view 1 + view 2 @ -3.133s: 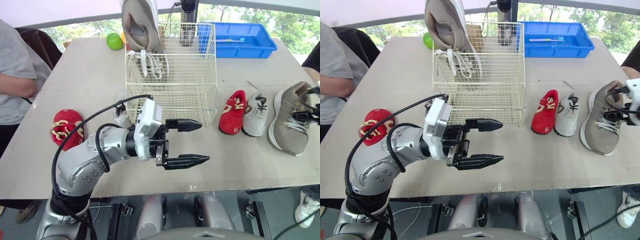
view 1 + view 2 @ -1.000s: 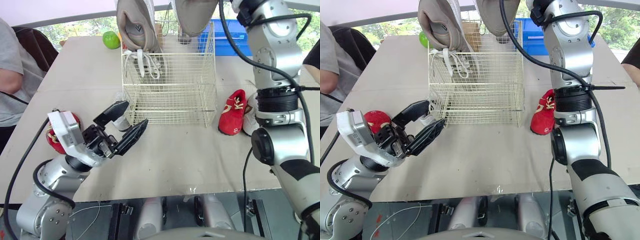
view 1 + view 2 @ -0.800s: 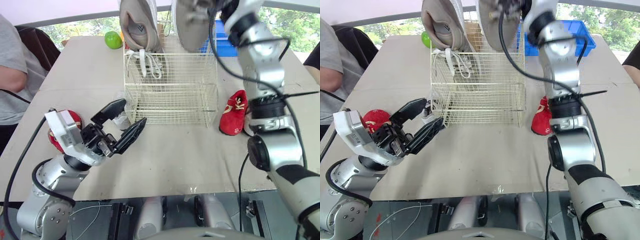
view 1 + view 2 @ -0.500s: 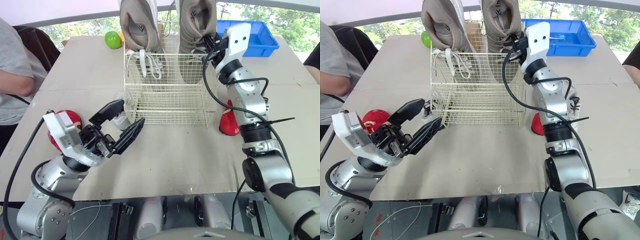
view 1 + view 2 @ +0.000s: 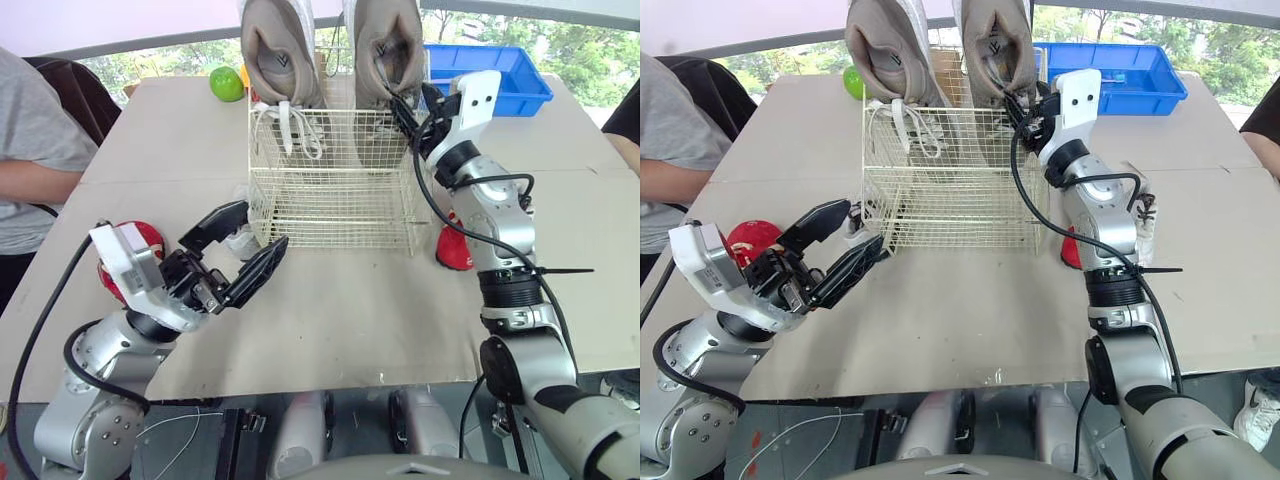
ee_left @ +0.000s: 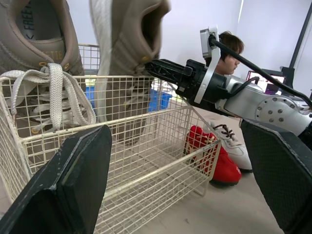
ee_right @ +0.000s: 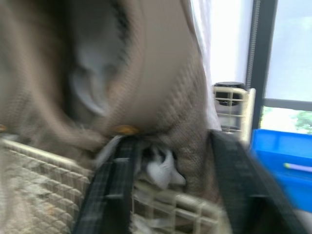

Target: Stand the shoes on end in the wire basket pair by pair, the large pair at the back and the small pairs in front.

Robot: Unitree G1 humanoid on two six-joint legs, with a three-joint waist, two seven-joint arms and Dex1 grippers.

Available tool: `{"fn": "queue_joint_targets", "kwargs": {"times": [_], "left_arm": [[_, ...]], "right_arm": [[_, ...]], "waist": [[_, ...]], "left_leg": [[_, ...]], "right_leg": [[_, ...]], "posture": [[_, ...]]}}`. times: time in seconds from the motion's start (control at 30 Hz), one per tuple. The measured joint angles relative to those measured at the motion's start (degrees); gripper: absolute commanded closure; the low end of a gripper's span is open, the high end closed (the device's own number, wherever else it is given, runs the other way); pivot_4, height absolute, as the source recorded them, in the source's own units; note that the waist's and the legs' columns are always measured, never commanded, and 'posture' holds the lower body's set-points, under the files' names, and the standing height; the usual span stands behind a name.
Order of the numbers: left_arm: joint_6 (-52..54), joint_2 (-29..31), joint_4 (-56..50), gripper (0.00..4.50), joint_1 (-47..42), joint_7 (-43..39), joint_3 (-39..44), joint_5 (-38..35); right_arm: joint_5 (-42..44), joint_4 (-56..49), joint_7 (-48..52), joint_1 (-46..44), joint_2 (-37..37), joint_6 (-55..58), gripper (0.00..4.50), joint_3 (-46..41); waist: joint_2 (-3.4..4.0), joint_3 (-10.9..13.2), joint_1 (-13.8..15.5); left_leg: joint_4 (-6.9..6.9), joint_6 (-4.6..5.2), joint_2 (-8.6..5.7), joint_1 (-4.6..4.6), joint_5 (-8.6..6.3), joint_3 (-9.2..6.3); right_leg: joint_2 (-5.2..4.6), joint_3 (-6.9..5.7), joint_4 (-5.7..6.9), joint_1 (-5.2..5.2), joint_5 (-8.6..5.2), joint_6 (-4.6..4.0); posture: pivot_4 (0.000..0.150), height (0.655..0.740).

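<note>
Upright in the far half of the wire basket (image 5: pixel 335 190), the two large shoes are stood on end side by side, heels up and toes down, so that their long axes run vertically and their openings face the near side. Both are made of grey-brown knit with pale soles. A V-shaped mark is seen on the insole of the left large shoe (image 5: pixel 280 50), where the letters "FREE" can also be read in the left wrist view, and its white laces are draped over the basket's rim. The right large shoe (image 5: pixel 388 45) is being let go at its laced upper by the opening jaws of the right gripper (image 5: pixel 403 112). The left gripper (image 5: pixel 262 226) is held above the table (image 5: pixel 340 320) near the basket's near left corner, its jaws spread wide. A small red shoe (image 5: pixel 452 245) is laid right of the basket, and another red shoe (image 5: pixel 130 245) lies at the left.
</note>
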Motion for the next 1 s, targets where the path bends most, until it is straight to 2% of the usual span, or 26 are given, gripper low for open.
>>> {"fn": "queue_joint_targets", "kwargs": {"times": [0.03,0.33,0.57,0.77,0.9,1.0], "left_arm": [[0.0,0.0,0.15,0.0,0.0,0.0,0.0,0.0],[0.21,-0.07,1.11,0.0,-0.91,0.7,-0.65,-0.12],[1.17,-0.76,1.11,0.0,0.15,4.21,-0.06,-0.81],[2.26,-2.28,1.11,0.0,4.35,11.95,2.74,-0.48],[3.17,-2.32,0.97,0.0,9.11,15.26,5.2,0.99],[5.84,-1.86,0.57,0.0,12.67,18.05,5.8,1.92]], "right_arm": [[0.44,-0.38,-0.08,0.35,0.04,0.54,0.28,-0.06],[1.81,-12.96,1.0,8.39,-2.3,7.39,0.28,1.52],[4.69,-22.67,9.1,11.69,-8.0,6.9,0.28,2.51],[12.57,-28.11,24.89,20.77,-23.9,10.82,0.28,0.12],[18.67,-34.15,33.3,24.83,-30.51,13.61,0.28,-0.21],[20.5,-37.04,36.72,27.78,-32.23,13.62,0.28,-0.08]], "waist": [[0.0,0.0,-0.01],[0.01,0.01,0.0],[0.0,0.01,0.07],[-0.05,0.03,0.22],[-0.07,0.02,-0.13],[-0.1,0.02,0.08]], "left_leg": [[0.03,0.0,0.0,0.01,0.0,0.0],[-0.01,0.0,0.01,-0.04,0.0,-0.03],[-0.01,0.01,0.01,-0.03,0.0,-0.04],[0.0,0.1,0.0,-0.04,-0.06,-0.04],[-0.03,0.09,0.05,0.07,-0.06,-0.04],[-0.03,0.09,0.08,0.05,-0.06,-0.07]], "right_leg": [[0.0,0.01,0.0,0.01,0.0,0.0],[-0.01,0.05,-0.02,-0.04,0.01,0.01],[0.0,0.07,-0.05,-0.03,0.0,0.02],[-0.11,0.13,-0.15,0.0,-0.01,0.02],[0.04,0.15,-0.11,0.0,-0.04,-0.02],[0.05,0.14,-0.12,0.0,-0.08,-0.07]], "posture": [[0.15,0.74],[0.15,0.74],[0.15,0.74],[0.15,0.74],[0.15,0.74],[0.15,0.74]]}}
